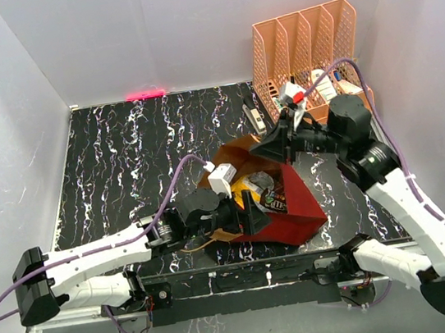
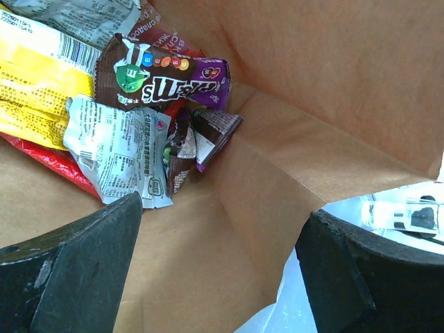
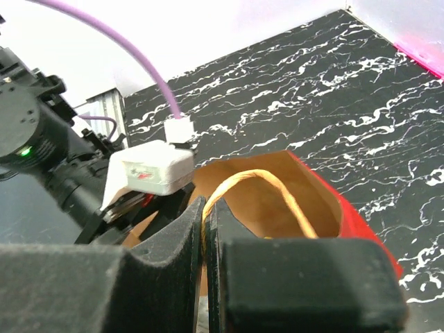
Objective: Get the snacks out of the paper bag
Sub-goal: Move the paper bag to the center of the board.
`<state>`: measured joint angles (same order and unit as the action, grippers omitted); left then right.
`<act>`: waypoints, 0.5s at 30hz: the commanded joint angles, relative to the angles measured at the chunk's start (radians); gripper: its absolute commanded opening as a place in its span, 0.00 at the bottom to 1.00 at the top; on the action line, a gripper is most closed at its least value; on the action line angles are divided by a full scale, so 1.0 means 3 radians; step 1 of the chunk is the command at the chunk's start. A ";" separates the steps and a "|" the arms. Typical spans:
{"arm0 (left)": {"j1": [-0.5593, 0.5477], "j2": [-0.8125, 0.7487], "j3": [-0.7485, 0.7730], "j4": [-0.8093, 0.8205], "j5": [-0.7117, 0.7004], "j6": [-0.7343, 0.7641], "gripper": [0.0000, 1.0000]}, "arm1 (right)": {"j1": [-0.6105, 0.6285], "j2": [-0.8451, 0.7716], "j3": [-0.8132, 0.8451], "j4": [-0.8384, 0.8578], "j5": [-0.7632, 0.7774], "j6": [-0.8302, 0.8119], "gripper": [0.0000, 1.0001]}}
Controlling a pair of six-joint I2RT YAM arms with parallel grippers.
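Black marbled table (image 1: 123,164), white walls all round, so it's pretty boxed in. Starting on my left: my left gripper (image 2: 222,277) is poked into the mouth of the paper bag (image 2: 333,83), jaws spread wide with nothing between them.

The snacks sit ahead of it, piled off to the left of the fingers at the bag's bottom. Furthest left is a yellow packet (image 2: 35,90) with a glossy red bag (image 2: 48,163) showing under it. Next is a silver-grey packet (image 2: 118,149), closest to my left finger, and a brown M&M's packet (image 2: 163,76) lies just past that.

They all look light, crinkly and slippery, so I'd guess pinching a flat sealed edge holds better than squeezing a puffy middle. The silver-grey one's lower corner is the nearest grab.

Room is tight, with a kraft wall right of the fingers, and the bag is soft and will probably shift if I bump it.

Over on my right, my right gripper (image 3: 206,229) is clamped on the cord handle (image 3: 277,194), holding the mouth up. The orange rack (image 1: 305,47) stands just beyond that arm, so I'd carry things out toward the left.
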<state>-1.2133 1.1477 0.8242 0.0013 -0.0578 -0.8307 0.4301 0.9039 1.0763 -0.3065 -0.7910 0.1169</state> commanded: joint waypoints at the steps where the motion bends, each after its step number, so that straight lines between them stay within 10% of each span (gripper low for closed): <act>1: -0.0025 -0.0063 0.0110 -0.0080 -0.0137 0.0081 0.87 | 0.0003 0.0324 0.0521 0.0142 -0.0132 -0.0273 0.08; 15: 0.0001 -0.1166 0.1026 -0.2409 -0.1607 0.0138 0.98 | -0.0001 -0.0143 0.0375 -0.0506 0.0770 0.0366 0.07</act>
<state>-1.2144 0.8223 1.0611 -0.4484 -0.3302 -0.7719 0.4301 0.8932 1.1740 -0.4053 -0.6857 0.1081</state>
